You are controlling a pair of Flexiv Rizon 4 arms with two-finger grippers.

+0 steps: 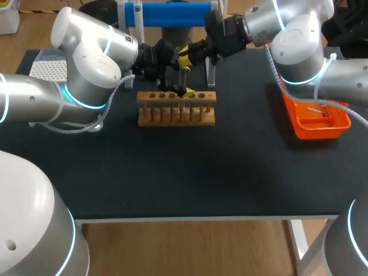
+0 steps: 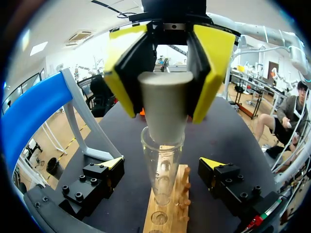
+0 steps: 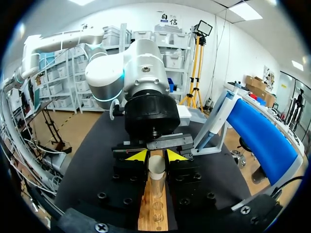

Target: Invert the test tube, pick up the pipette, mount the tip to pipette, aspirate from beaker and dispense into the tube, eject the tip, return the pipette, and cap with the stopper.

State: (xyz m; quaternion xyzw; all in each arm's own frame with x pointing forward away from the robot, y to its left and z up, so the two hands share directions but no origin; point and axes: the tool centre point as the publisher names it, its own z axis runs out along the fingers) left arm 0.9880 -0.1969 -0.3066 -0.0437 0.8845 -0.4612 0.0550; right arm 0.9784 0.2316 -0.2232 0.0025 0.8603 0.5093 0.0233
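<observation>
The right jaws [image 2: 163, 94] are clenched on the grey stopper [image 2: 164, 104], whose lower end sits at the mouth of the glass test tube [image 2: 162, 167]. The tube stands upright in the wooden rack [image 1: 176, 115] on the bench [image 1: 172, 172]. The left jaws [image 2: 163, 162] are released, one finger on each side of the tube and apart from it, so nothing braces the glass. If the stopper goes in off-axis or too hard, the tube could tilt in its hole, chip at the rim or crack. If it seats only loosely, it may come away with the pads on release.
</observation>
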